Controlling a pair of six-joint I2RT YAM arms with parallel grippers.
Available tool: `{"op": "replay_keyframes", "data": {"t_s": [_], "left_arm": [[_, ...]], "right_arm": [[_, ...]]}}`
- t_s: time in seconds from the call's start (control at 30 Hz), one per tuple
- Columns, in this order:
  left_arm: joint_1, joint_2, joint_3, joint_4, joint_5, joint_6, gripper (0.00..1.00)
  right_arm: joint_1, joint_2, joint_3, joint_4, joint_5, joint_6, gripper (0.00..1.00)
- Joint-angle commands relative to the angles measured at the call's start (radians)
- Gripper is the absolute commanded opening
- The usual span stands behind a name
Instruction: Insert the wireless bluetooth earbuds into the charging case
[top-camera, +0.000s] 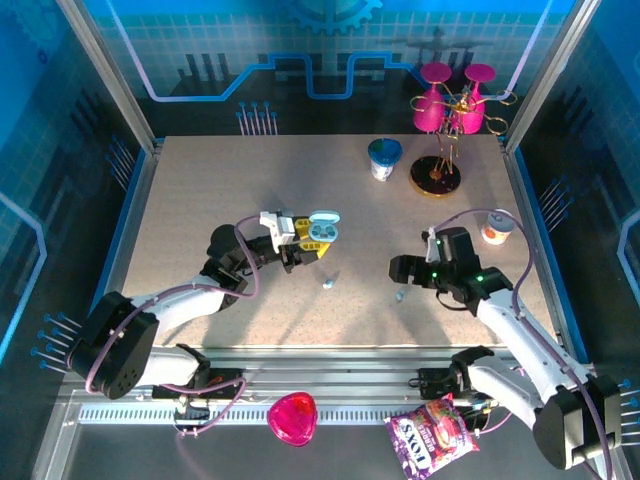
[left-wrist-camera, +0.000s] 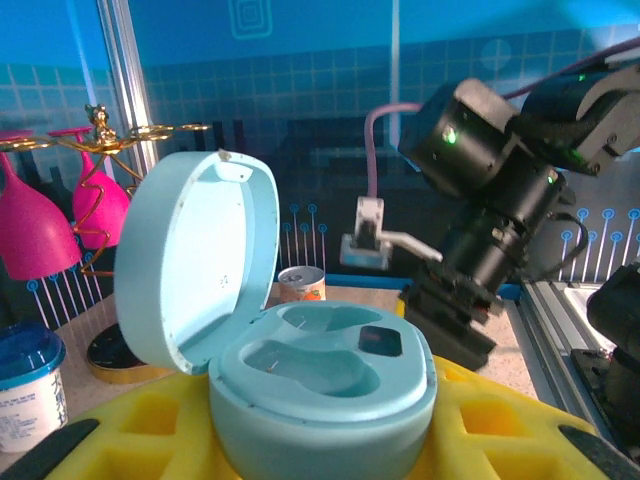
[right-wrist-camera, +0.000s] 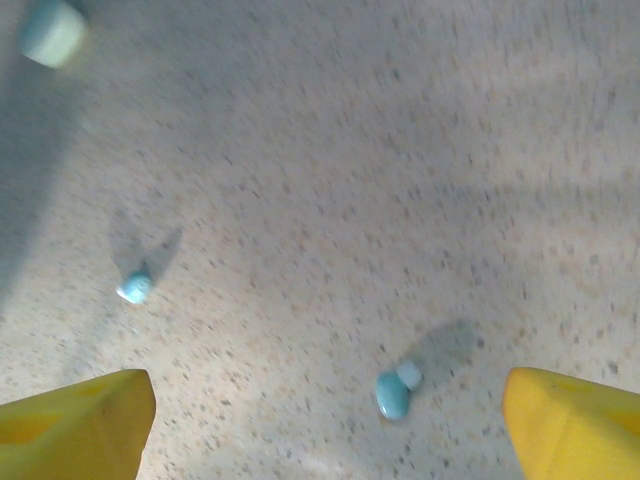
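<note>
My left gripper (top-camera: 300, 245) is shut on the light-blue charging case (top-camera: 322, 232), held above the middle of the table with its lid open. In the left wrist view the charging case (left-wrist-camera: 320, 400) sits between the yellow pads (left-wrist-camera: 140, 430), its lid (left-wrist-camera: 195, 260) tilted back and both wells empty. Two small light-blue earbuds lie on the table: one earbud (top-camera: 328, 284) in front of the case, another earbud (top-camera: 400, 297) below my right gripper (top-camera: 400, 268). My right gripper (right-wrist-camera: 330, 430) is open; the near earbud (right-wrist-camera: 393, 393) lies between its yellow fingertips (right-wrist-camera: 575, 425), the other earbud (right-wrist-camera: 134, 287) off to the left.
At the back stand a blue-lidded white cup (top-camera: 385, 158) and a gold rack with pink glasses (top-camera: 447, 110) on a dark round base. A small can (top-camera: 497, 227) stands at the right edge. A pink heart-shaped item (top-camera: 292, 418) and a snack bag (top-camera: 432, 437) lie by the arm bases.
</note>
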Motion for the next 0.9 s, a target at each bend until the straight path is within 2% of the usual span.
{"op": "replay_keyframes", "data": {"t_s": [0.0,0.17,0.43,0.73,0.87], "left_arm": [[-0.004,0.016,-0.002,0.081,-0.014,-0.026,0.30],[-0.004,0.020,-0.001,0.077,-0.014,-0.036,0.30],[-0.004,0.003,0.003,0.031,-0.011,-0.025,0.31],[-0.004,0.003,0.007,0.021,-0.008,-0.016,0.31],[-0.004,0.000,0.006,0.018,-0.006,-0.016,0.31]], "right_arm": [[0.042,0.024,-0.034,-0.024,0.029,0.061,0.88],[0.081,0.104,-0.085,0.034,0.018,0.087,0.80],[0.212,0.207,-0.109,0.150,0.030,0.177,0.70],[0.255,0.258,-0.131,0.235,0.039,0.252,0.68],[0.254,0.249,-0.143,0.234,0.090,0.272,0.68]]}}
